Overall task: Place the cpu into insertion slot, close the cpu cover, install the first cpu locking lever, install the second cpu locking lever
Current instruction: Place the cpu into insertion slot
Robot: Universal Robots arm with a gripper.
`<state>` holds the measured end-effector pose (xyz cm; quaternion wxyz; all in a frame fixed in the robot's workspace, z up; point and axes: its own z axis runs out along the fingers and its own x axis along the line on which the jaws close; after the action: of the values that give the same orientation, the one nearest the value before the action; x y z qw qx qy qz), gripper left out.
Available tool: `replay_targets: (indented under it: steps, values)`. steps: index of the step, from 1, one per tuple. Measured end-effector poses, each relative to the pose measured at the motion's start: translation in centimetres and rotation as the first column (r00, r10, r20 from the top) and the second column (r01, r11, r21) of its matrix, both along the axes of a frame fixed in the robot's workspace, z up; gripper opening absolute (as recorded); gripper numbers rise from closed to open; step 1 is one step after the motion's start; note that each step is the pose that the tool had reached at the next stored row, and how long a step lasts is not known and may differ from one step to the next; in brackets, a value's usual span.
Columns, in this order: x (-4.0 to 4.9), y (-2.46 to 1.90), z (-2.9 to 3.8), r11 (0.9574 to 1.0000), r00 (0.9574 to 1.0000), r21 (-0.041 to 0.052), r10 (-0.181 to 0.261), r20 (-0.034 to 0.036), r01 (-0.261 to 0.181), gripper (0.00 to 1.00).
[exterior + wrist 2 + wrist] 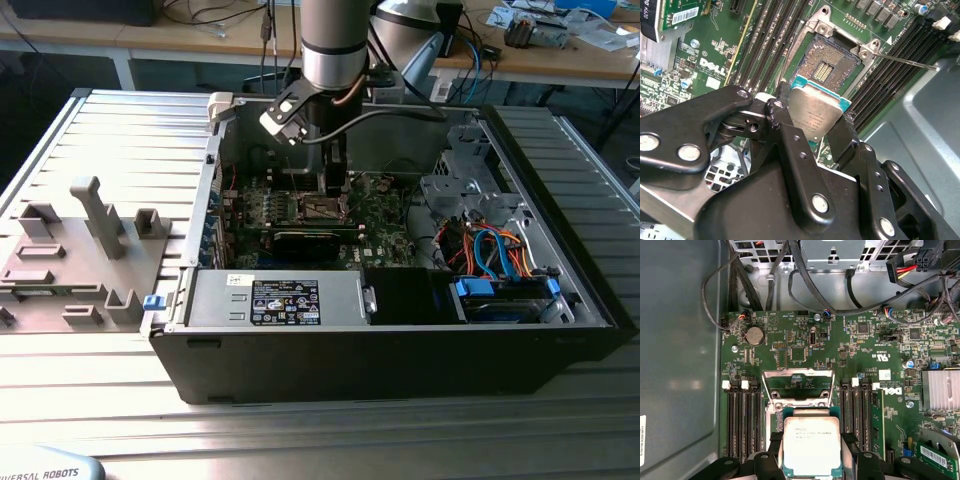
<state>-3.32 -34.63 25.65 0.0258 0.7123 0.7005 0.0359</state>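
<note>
Two fingers [788,131] of the gripper [815,112], set wide, pinch the cpu [811,446] by opposite edges, holding it above the bare slot [832,62]. The cover [798,386] stands raised beyond, leaving room. Memory sockets [742,420] crowd both sides; the cpu hides the slot's near part

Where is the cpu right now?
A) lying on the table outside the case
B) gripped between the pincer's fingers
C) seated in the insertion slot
B: the pincer grips the cpu by its edges, and the insertion slot beyond it is bare, contacts showing.
</note>
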Motion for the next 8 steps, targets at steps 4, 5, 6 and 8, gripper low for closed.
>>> replay_targets:
  steps: [4,5,6,8]
  values:
    - [0.00,0.00,-0.11,1.0000,1.0000,0.0001,0.000,0.0000,0.000,0.54]
    - [0.00,0.00,-0.12,1.0000,1.0000,0.0000,0.000,0.0000,0.000,0.54]
    - [0.00,0.00,-0.14,1.0000,1.0000,-0.0001,0.000,0.0000,0.000,0.54]
    - [0.00,0.00,-0.17,1.0000,1.0000,-0.0001,0.000,0.0000,0.000,0.54]
